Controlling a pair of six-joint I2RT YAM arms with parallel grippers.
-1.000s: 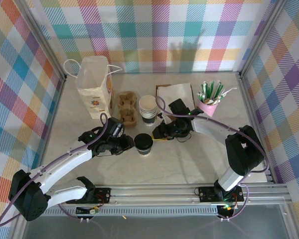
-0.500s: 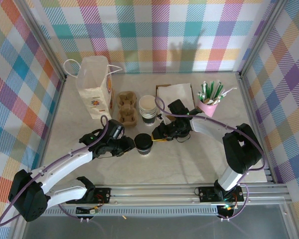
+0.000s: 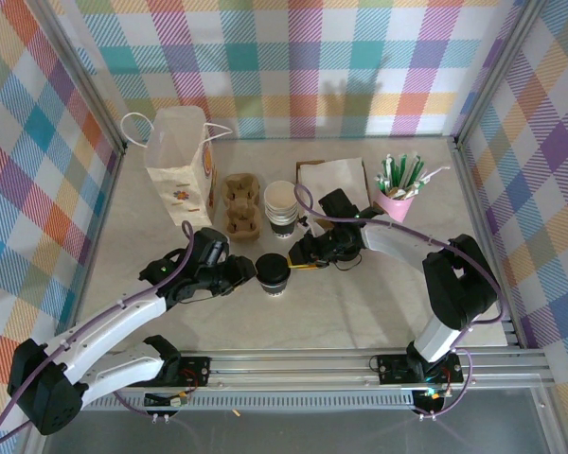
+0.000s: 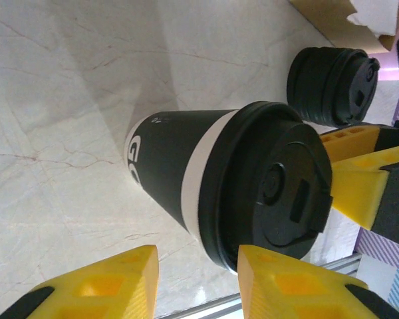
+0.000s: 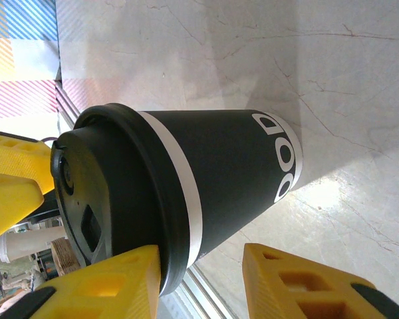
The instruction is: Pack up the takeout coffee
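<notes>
From above, the takeout coffee (image 3: 272, 272) stands upright on the desk (image 3: 360, 303), lid on. My left hand (image 3: 248, 274) is just left of it and my right hand (image 3: 298, 259) just right of it. The cardboard cup carrier (image 3: 239, 204) and the stack of lidless cups (image 3: 282, 203) sit just beyond it, and the paper bag (image 3: 178, 163) is farther beyond, to the left.

From my left wrist, the coffee (image 4: 206, 179) shows a dark printed paper wall with a white band under the black lid. My left hand (image 4: 198, 267) is spread, with bare desk showing between its fingers, and it pinches nothing. One finger lies by the lid's edge. A stack of black lids (image 4: 332, 83) stands past the cup.

From my right wrist, the coffee (image 5: 213, 173) fills the middle. My right hand (image 5: 201, 266) is parted too and grips nothing. One finger overlaps the lid's rim, and I cannot tell whether it touches.

I judge the cup to be light unless it is filled, which I cannot see. The paper wall is soft and would buckle under a hard squeeze, and the print looks a little slick. The lid is only pressed on and could pop off if I lift by it. I would take hold across the body, just under the white band, with a mild pinch, and keep it upright.
</notes>
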